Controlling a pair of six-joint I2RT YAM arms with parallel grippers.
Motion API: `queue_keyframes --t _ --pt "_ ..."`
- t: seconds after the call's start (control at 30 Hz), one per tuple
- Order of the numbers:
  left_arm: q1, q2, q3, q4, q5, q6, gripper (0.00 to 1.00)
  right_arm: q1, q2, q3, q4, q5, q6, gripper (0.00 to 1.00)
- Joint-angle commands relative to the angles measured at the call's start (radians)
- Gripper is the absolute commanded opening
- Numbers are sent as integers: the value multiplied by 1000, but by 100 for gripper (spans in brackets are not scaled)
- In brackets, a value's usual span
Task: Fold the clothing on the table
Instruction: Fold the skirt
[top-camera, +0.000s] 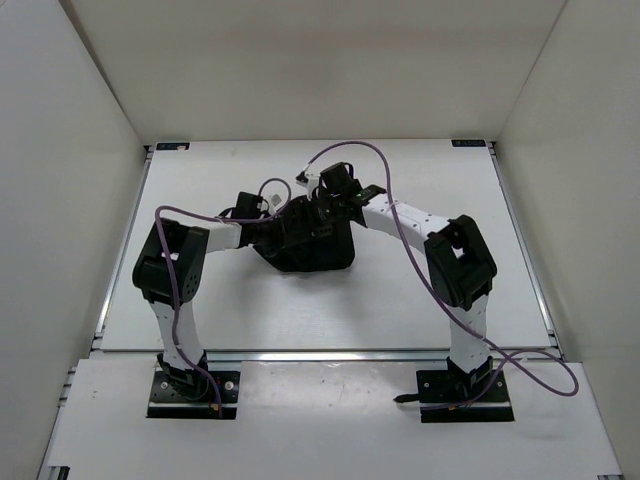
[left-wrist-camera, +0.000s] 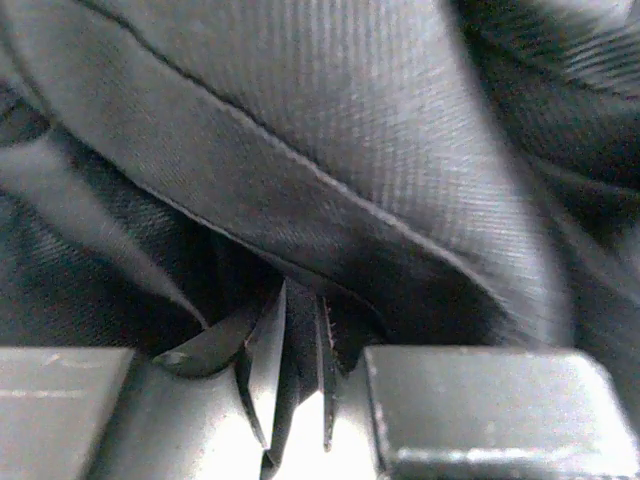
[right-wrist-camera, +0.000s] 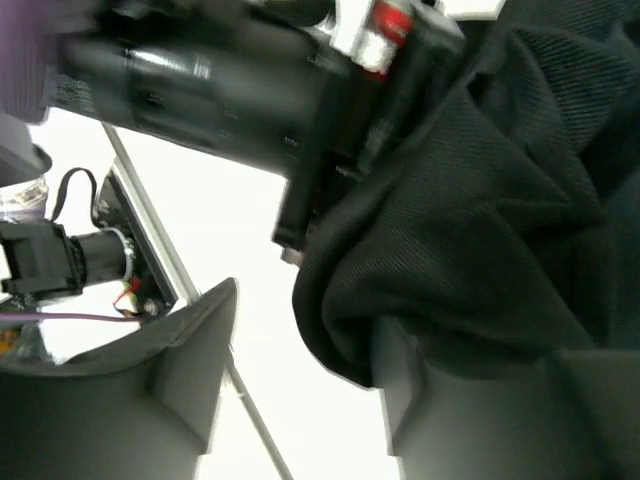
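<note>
The clothing (top-camera: 318, 250) is a bunched black heap in the middle of the table (top-camera: 420, 300). My left gripper (top-camera: 283, 224) reaches into it from the left. In the left wrist view, thin folds of the black fabric (left-wrist-camera: 330, 150) stand pinched in the narrow gap of the left gripper (left-wrist-camera: 300, 380). My right gripper (top-camera: 327, 212) sits at the heap's far edge. In the right wrist view the right gripper (right-wrist-camera: 305, 320) is open, with white table showing in the gap. A fold of the clothing (right-wrist-camera: 480, 220) drapes over its right finger (right-wrist-camera: 450, 420).
White walls (top-camera: 70, 150) close in the table on three sides, and a metal rail (top-camera: 330, 353) runs along the front. Purple cables (top-camera: 400, 200) loop over both arms. The left arm's wrist (right-wrist-camera: 200, 70) passes close beside the right gripper.
</note>
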Motion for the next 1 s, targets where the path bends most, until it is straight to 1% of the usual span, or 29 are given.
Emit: queue_keyframes --t 0.0,0.03,0.1,0.17,0.2,0.23,0.27,0.3,0.33,0.37,0.4,0.43,0.47,0.53,0.6,0.67,0.73,0.77,0.8,0.83,0.87,0.93,0.97 --pt "32 -48 -36 -23 -13 13 31 -23 -26 24 26 -52 22 59" --pt "33 -58 -36 -17 12 9 31 -22 -50 18 33 -36 13 62" --pt "41 -71 -38 -9 33 11 32 -25 -121 22 58 -9 10 73" --pt "46 -103 -19 -14 30 5 33 -46 -173 15 73 -5 42 78" --pt "49 -109 -19 -7 30 3 33 -54 -204 24 76 0 37 82" --pt "56 -133 -35 16 29 -12 33 -57 -221 19 82 19 40 83" --pt "66 -165 -45 29 26 -20 33 -57 -273 -8 93 54 19 84" --pt "98 -237 -97 85 27 -53 36 -60 -375 -112 142 167 -18 86" --pt "98 -238 -105 110 23 -69 36 -60 -376 -113 160 168 -18 86" --pt "109 -270 -111 113 21 -72 38 -77 -402 -172 188 180 -10 82" --pt "128 -300 -110 98 17 -80 40 -109 -419 -223 193 160 6 70" --pt "139 -320 -113 96 9 -70 41 -118 -419 -238 185 152 16 58" --pt "159 -354 -104 40 -8 -58 41 -140 -410 -248 159 151 14 51" --pt "208 -414 -105 -14 -34 -38 42 -138 -390 -277 118 188 -45 23" --pt "239 -489 -108 -39 -46 -31 41 -129 -373 -292 89 257 -76 13" --pt "248 -532 -88 -81 -59 -14 39 -140 -341 -294 93 238 -82 10" --pt "219 -551 -58 -112 -75 3 33 -143 -276 -268 102 225 -87 2" --pt "205 -566 -47 -121 -74 9 28 -129 -267 -263 102 226 -98 0" --pt "178 -566 -50 -112 -81 2 22 -120 -235 -233 105 221 -99 0" --pt "161 -574 -55 -100 -77 -6 19 -112 -201 -201 101 209 -108 0" --pt "136 -578 -68 -79 -60 -29 17 -100 -187 -194 105 205 -108 0" --pt "100 -584 -94 -28 -57 -55 13 -82 -143 -130 102 209 -108 0" --pt "69 -584 -111 -5 -66 -72 13 -80 -124 -113 93 214 -105 1"
